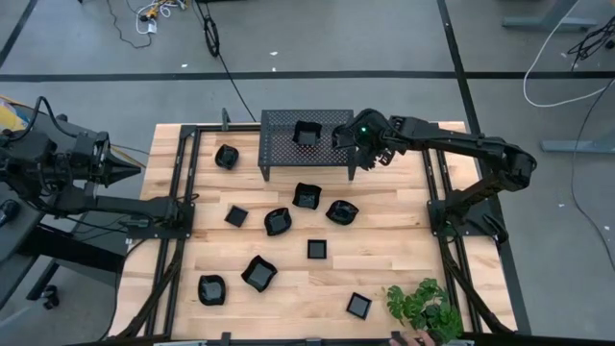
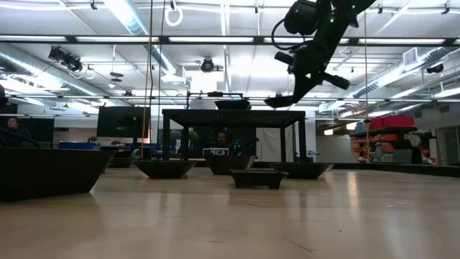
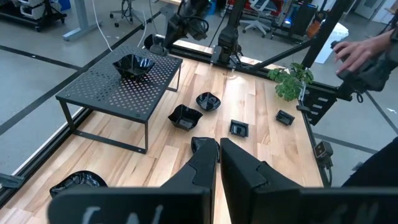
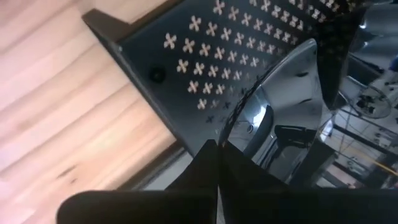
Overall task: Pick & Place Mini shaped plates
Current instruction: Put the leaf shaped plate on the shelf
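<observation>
Held mini plate: the right gripper is carrying it, fingers clamped together on the near rim. In the high view it is sitting upper centre of the frame, over the right end of the perforated stand. In the low view the plate is hanging tilted, just above the stand's top and not touching it.

One plate is already resting on the stand's deck, just left of the carried one.

Loose plates are lying scattered over the wooden table through the middle and lower frame: one left of the stand, a cluster just below it, others toward the lower edge. A small green plant is standing at lower right.

Left gripper: fingers nearly together, holding nothing, parked at far left of the high view, off the table's edge. A person's hand is showing beyond the table at upper right of the left wrist view.

Risks, as judged:
- The grip is on the rim only and the dish is glossy and tilted, so it could slip out.
- If released from this tilt, it could land on edge and slide off the stand's right side.
- Setting down too far left could knock the plate already there.
</observation>
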You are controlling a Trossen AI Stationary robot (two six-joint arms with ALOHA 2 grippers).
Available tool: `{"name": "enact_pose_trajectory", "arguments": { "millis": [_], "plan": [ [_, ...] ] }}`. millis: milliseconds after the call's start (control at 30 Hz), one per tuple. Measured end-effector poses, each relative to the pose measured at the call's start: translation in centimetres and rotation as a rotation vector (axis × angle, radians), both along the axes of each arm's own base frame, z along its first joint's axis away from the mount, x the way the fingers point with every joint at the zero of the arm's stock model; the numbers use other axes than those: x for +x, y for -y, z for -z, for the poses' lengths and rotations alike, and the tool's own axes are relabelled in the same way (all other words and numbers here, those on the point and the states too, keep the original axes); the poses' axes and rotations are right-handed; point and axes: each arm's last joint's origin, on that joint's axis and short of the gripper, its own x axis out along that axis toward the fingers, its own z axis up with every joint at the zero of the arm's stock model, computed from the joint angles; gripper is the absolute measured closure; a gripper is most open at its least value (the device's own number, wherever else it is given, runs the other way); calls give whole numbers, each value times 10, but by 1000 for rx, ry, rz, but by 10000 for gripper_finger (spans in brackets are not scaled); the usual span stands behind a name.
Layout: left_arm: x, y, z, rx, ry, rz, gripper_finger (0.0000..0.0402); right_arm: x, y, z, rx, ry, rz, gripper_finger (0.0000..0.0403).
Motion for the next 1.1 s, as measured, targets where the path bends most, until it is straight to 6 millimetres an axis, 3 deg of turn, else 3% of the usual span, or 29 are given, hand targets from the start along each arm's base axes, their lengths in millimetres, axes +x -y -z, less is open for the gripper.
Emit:
{"name": "enact_pose_trajectory", "arguments": {
  "millis": [1100],
  "plan": [
    [0,0,0,0,0,0,376,18,10,20,70,42,27,401]
  ]
}}
